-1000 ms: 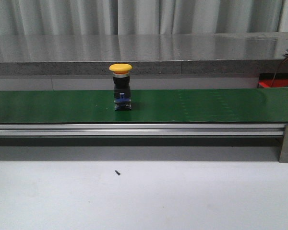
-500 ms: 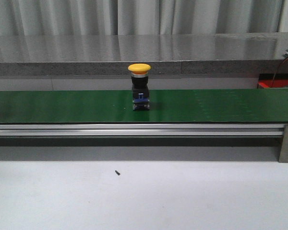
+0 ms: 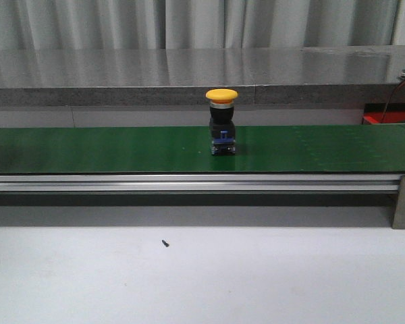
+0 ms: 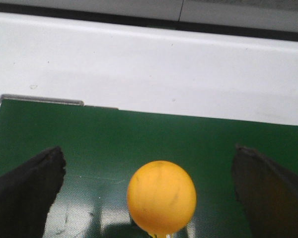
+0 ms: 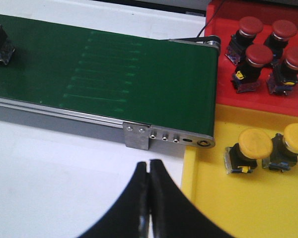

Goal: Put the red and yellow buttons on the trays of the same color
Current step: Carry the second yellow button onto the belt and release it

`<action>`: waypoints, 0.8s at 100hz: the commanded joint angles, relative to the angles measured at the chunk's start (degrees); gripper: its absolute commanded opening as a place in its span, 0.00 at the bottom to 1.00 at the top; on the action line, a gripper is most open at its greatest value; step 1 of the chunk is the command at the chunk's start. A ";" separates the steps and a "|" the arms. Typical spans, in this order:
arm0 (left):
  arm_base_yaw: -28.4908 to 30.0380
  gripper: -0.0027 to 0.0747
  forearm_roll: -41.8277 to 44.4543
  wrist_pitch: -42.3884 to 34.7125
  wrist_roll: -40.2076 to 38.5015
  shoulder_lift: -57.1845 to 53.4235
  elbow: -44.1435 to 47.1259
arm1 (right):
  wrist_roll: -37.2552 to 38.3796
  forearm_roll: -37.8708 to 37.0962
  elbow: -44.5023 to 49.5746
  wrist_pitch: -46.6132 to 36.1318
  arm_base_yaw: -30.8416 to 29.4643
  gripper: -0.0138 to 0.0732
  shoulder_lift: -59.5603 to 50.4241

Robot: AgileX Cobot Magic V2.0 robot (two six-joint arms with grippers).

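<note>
— Left gripper (image 4: 149, 173)?
— Gaping wide around round, smooth yellow button (image 4: 161, 197), standing between jaws on matte green belt (image 4: 114, 134).
— Right gripper (image 5: 149, 171)?
— Pressing together, holding nothing, beside glossy yellow tray (image 5: 213, 208).

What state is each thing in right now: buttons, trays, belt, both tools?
Yellow mushroom-head button: upright on the green conveyor belt, ungripped.
Left tool: open, jaws on either side of that button.
Right tool: shut, empty.
Red plastic tray: holds four red buttons.
Yellow plastic tray: holds two yellow buttons.
</note>
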 commanded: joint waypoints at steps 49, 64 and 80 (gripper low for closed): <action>-6.29 0.90 -1.84 -2.83 0.22 -32.56 10.00 | -0.33 1.57 -1.37 -2.98 0.05 0.05 -0.13; -9.52 0.86 -1.81 -3.89 0.22 -43.70 17.15 | -0.33 1.57 -1.37 -2.98 0.05 0.05 -0.13; -10.17 0.67 -1.81 -3.89 0.22 -53.59 24.47 | -0.38 1.49 -1.37 -3.55 0.05 0.05 -0.13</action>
